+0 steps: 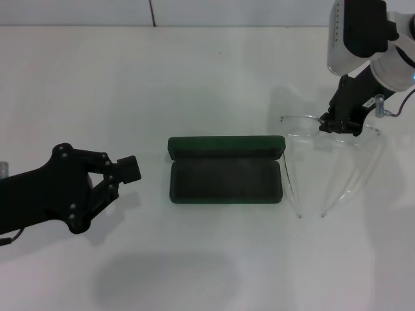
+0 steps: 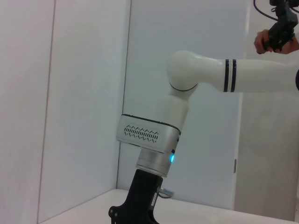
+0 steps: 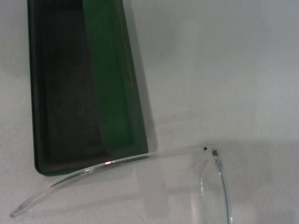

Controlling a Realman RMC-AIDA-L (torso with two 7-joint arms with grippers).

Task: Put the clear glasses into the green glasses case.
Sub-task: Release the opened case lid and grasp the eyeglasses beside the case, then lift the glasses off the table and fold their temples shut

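Note:
The green glasses case [image 1: 225,181] lies open in the middle of the white table, its lid [image 1: 227,146] folded back on the far side and its dark lining bare. Just right of it are the clear glasses [image 1: 301,127], arms unfolded and pointing toward me. My right gripper [image 1: 336,124] comes down onto their bridge and is closing on it. The right wrist view shows one transparent arm of the glasses [image 3: 117,162] crossing the end of the case [image 3: 112,84]. My left gripper [image 1: 126,168] rests left of the case with its fingertips together, holding nothing.
White tabletop [image 1: 214,71] surrounds the case on every side. The left wrist view looks across at my right arm [image 2: 154,140] against a white wall, with a person's hand [image 2: 275,37] at the upper corner.

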